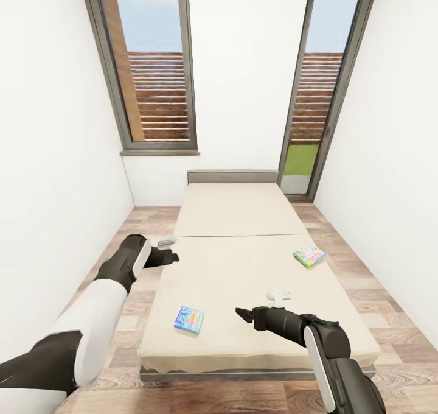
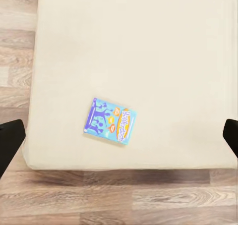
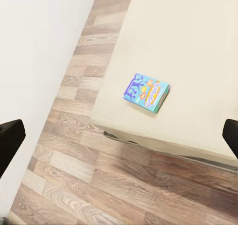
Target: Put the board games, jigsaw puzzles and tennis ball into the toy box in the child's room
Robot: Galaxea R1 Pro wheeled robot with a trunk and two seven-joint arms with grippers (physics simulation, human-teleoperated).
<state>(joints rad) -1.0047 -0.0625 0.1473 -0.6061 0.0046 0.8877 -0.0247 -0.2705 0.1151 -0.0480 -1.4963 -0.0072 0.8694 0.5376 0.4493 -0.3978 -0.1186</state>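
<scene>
Toys first: the blue game (image 1: 189, 319) is the closest one, lying flat on the bed (image 1: 243, 219) near its foot edge, toward the left corner. The right end effector (image 1: 244, 315) hangs over the mattress with the blue box just off to its left, at about the same depth, apart from it and not touching. The left end effector (image 1: 172, 258) sits farther up, by the bed's left edge, so the box lies nearer the robot than it does and a bit to its right. I'd say the right arm is slightly closer, though it's honestly not by much.

Both wrist views show dark fingertips right at the opposite frame edges with nothing between them, so both end effectors look spread wide and empty. The blue box's long axis runs roughly across the bed, skewed a little, so whichever arm goes for it probably needs its fingers turned to span the short side.

Farther off, the green-edged game (image 1: 309, 256) lies near the bed's right edge, ahead of and to the right of the right end effector, well apart from both arms. Something small and white (image 1: 278, 294) sits at the right arm's wrist, part of the arm itself; I can't tell what it is.
</scene>
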